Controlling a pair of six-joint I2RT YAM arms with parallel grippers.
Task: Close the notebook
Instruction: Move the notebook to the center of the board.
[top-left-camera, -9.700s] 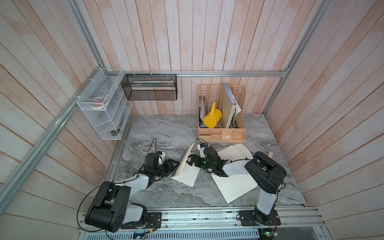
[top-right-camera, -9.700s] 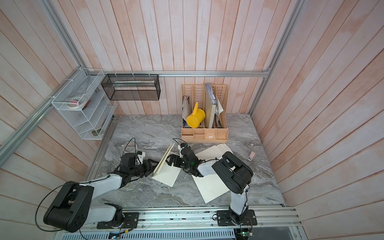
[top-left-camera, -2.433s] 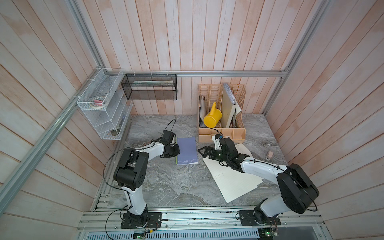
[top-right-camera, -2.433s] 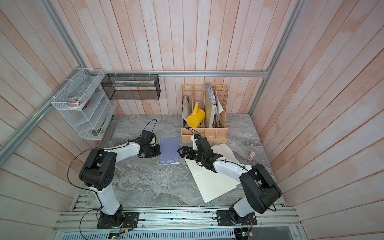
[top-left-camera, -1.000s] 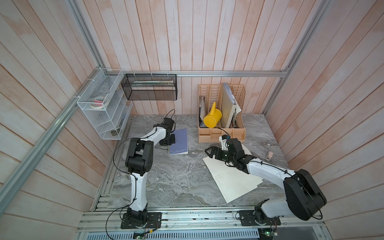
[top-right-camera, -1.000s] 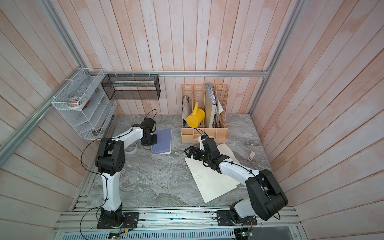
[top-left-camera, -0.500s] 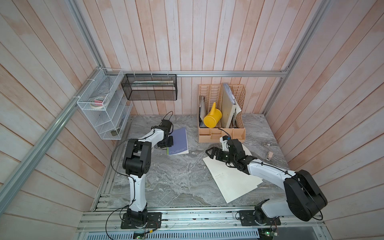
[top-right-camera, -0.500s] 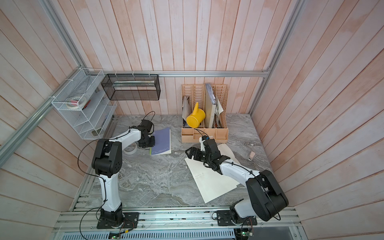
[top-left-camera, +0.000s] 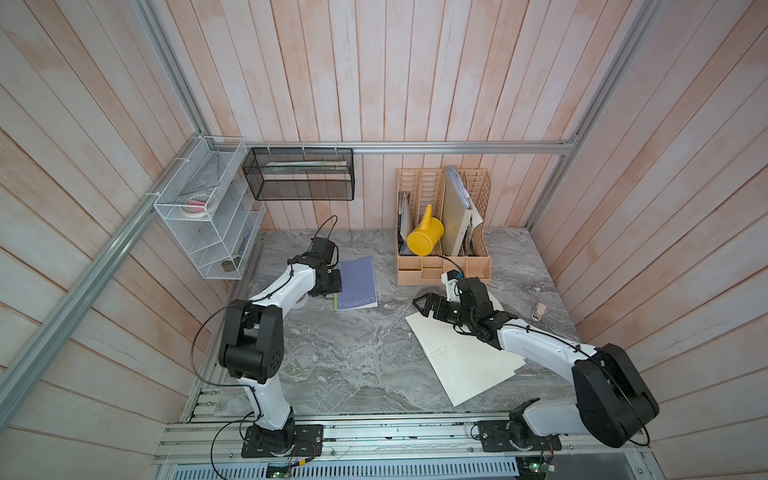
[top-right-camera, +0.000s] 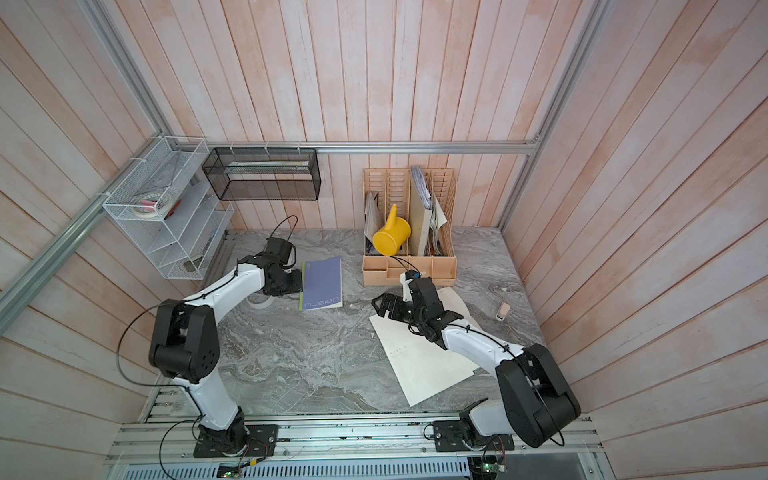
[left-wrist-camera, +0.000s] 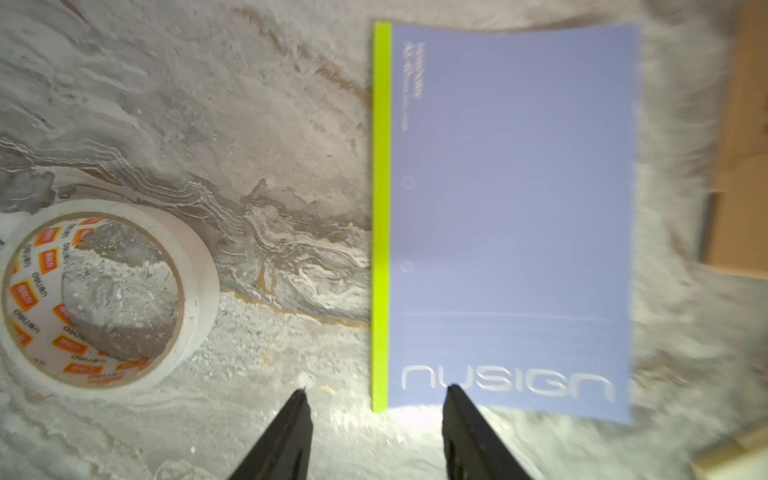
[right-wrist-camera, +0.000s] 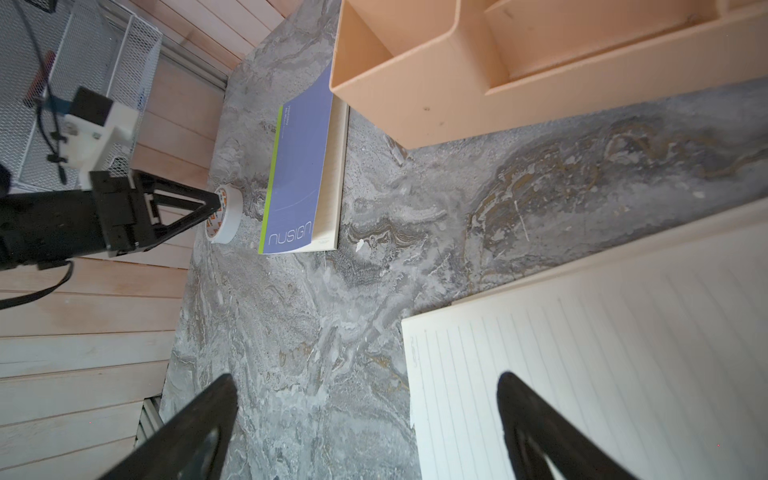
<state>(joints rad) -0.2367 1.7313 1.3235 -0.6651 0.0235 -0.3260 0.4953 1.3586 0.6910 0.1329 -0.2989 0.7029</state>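
Top views: notebook (top-left-camera: 355, 282) on veined tabletop (top-left-camera: 345, 357) (grey), plank walls (top-left-camera: 374, 75).

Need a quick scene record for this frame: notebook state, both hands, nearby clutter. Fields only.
notebook: closed, flat on the table, purple cover up
left hand: open, empty, by the notebook's spine-side corner
right hand: open, empty, at the lined sheet corner
tape roll: on the table, spine side, apart from the notebook
task status: looks done
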